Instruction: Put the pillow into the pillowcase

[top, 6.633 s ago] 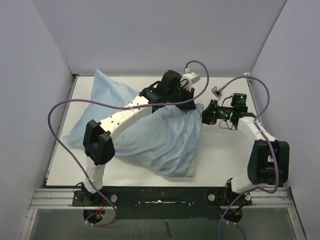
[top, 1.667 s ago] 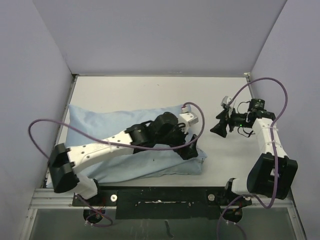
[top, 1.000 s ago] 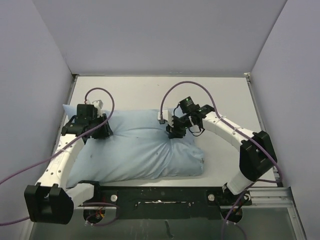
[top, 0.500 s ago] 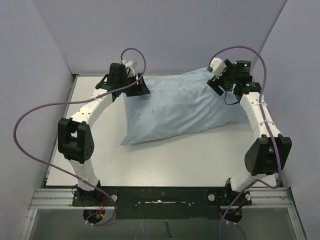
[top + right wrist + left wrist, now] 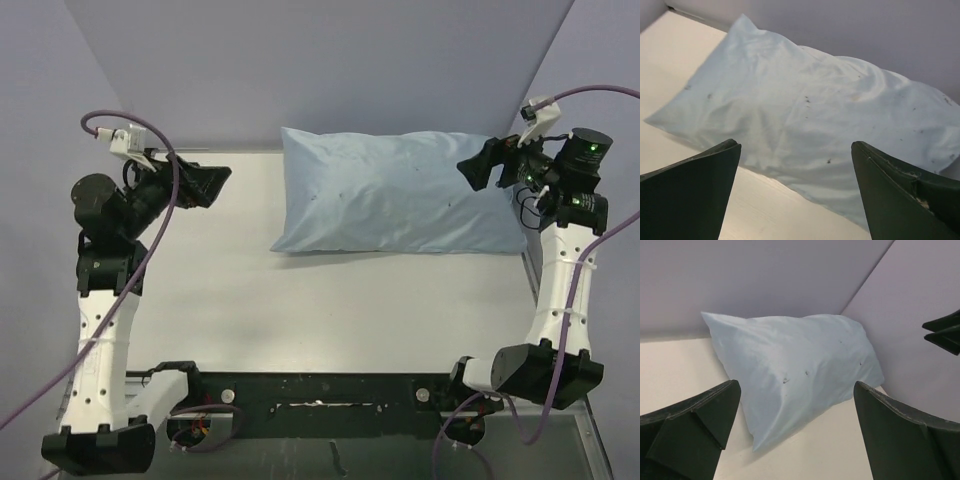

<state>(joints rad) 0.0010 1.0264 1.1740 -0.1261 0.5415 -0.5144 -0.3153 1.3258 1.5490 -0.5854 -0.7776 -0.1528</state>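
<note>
- The pillowcase (image 5: 400, 205) lies plump along the far side of the table (image 5: 330, 300), towards the right. No off-white pillow shows anywhere, so I reckon it's already inside.
- Handling-wise it looks soft, light and squashy, and the thin cloth will probably bunch and slide over the filling. I'd pinch a corner or a seamed edge, not the fat middle.
- Left gripper (image 5: 203, 184): jaws spread wide, nothing in them, up at the far left and well apart from the pillowcase.
- Right gripper (image 5: 480, 168): also gaping and empty, hanging above the right end without touching it.
</note>
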